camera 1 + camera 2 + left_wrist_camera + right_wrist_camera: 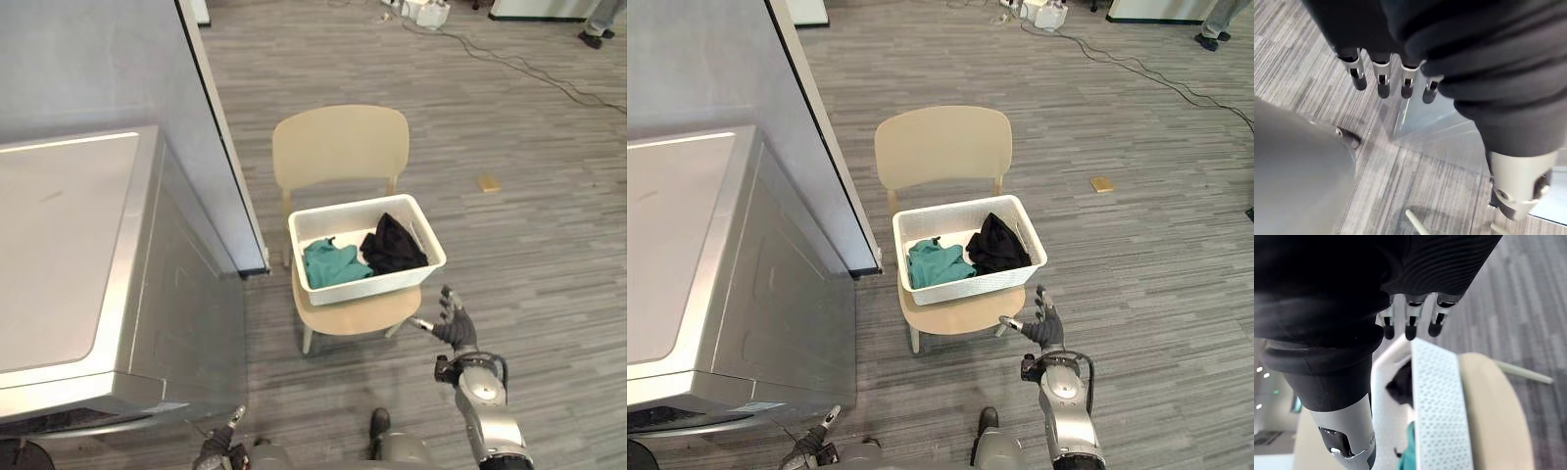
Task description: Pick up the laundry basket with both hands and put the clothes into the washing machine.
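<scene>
So the white laundry basket is sitting on the seat of the beige chair, with a teal garment and a black garment piled inside, and neither hand has hold of it yet. The right hand is up near the basket's right front corner with its fingers straight and spread. It's close but not touching and holds nothing. The left hand hangs low over the floor by the front of the washing machine, well away from the basket, fingers relaxed and empty too. My take is that this is the reach-in step, and the trick is not to let the right side go first. Get the left hand across to the basket's left end before anything closes. Then slide both sets of fingers under the rim at the two short ends at about the same height. A one-sided grab would probably just skate the basket across that smooth seat or tip the clothes toward one wall. Lift straight up and level so it clears the chair back, then swing left toward the machine. I can't tell where the machine's door is from here, so I'd sort that out before carrying.
</scene>
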Robot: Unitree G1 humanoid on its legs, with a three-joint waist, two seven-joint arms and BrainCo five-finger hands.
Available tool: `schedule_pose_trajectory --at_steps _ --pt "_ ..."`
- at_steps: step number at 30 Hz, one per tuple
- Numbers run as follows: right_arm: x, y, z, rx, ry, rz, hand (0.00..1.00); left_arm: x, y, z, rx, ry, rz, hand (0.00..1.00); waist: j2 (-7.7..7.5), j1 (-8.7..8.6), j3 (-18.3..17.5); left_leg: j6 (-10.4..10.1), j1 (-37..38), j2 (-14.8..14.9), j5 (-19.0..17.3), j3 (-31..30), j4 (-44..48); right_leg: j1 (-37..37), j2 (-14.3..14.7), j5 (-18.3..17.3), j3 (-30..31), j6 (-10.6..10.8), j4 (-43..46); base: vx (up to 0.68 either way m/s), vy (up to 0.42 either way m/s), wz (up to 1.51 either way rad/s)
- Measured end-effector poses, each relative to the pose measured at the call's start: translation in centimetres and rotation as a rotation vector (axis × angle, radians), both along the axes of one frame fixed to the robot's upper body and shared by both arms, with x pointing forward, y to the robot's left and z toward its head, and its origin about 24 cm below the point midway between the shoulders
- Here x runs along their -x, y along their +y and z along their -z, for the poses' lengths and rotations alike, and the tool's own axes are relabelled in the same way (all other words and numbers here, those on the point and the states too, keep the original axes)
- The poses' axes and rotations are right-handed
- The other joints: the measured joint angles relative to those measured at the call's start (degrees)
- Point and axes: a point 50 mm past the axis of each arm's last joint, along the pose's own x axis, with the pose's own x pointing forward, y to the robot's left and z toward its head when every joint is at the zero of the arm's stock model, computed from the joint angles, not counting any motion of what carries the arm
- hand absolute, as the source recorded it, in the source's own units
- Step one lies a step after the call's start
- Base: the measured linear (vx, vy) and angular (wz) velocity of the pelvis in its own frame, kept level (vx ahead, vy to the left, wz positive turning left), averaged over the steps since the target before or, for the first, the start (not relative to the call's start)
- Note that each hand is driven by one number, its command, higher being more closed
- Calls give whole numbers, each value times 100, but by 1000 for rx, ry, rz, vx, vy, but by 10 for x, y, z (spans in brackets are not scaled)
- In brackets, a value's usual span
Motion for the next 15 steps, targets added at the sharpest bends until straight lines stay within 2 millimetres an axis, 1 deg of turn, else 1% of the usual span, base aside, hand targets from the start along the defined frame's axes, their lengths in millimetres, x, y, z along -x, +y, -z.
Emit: schedule_pose_trajectory --at_steps 1,3,5,7,8,9,10,11,12,13,14,15 --pt "-2 4 -6 3 -29 -25 0 0 3 -1 -9 0 6 0 -53 -1 -15 1 -39 -14 7 -2 3 9 0 81 -5 -5 -142 81 43 -1" --pt "-4 15 -11 11 -59 -79 0 -1 7 -2 -23 -1 14 0 -99 1 -28 2 -95 -43 9 -5 18 58 -6 224 -10 6 -398 83 60 -1" --pt "-6 27 -16 53 -80 -139 0 -1 9 -2 -34 2 28 0 -101 5 -18 3 -144 -74 10 -20 17 172 -23 318 -48 25 -623 38 49 6" --pt "-13 38 -27 110 -129 -194 0 -3 9 -3 -45 5 53 0 -96 -3 24 41 -249 -113 36 -96 20 181 -59 371 -120 43 -755 11 26 18" --pt "-24 42 -39 157 -179 -214 0 -8 9 -4 -61 -8 80 0 -75 9 154 49 -294 -125 41 -153 33 172 -69 415 -160 35 -805 13 17 17" --pt "-30 43 -45 183 -206 -227 0 -11 10 -5 -65 -15 83 0 -71 12 229 60 -323 -127 48 -160 49 152 -69 444 -166 15 -809 -4 17 9" --pt "-43 47 -56 232 -248 -239 0 -14 11 -7 -78 -22 84 0 -72 9 315 61 -404 -130 68 -159 66 83 -70 491 -157 1 -810 -55 6 2" --pt "-59 48 -71 328 -307 -230 0 -19 12 -8 -89 -31 92 0 -69 23 423 63 -504 -141 76 -170 103 -1 -78 512 -152 -4 -816 -83 3 0" --pt "-68 49 -80 372 -335 -223 0 -23 11 -9 -94 -38 103 0 -63 33 492 62 -537 -141 85 -173 110 -32 -77 539 -151 -15 -821 -86 -3 3" --pt "-81 49 -94 436 -378 -206 0 -29 10 -11 -107 -52 119 0 -47 67 614 58 -608 -145 140 -186 107 -83 -77 600 -158 -47 -849 -98 -18 6" --pt "-92 47 -106 474 -407 -187 0 -34 10 -13 -117 -61 120 0 -25 145 701 64 -687 -151 160 -219 105 -112 -77 642 -186 -38 -913 -87 -22 10" --pt "-97 46 -112 492 -415 -177 0 -37 9 -14 -122 -67 121 0 -9 145 763 60 -707 -157 185 -244 101 -115 -79 658 -205 -46 -927 -108 -30 21"
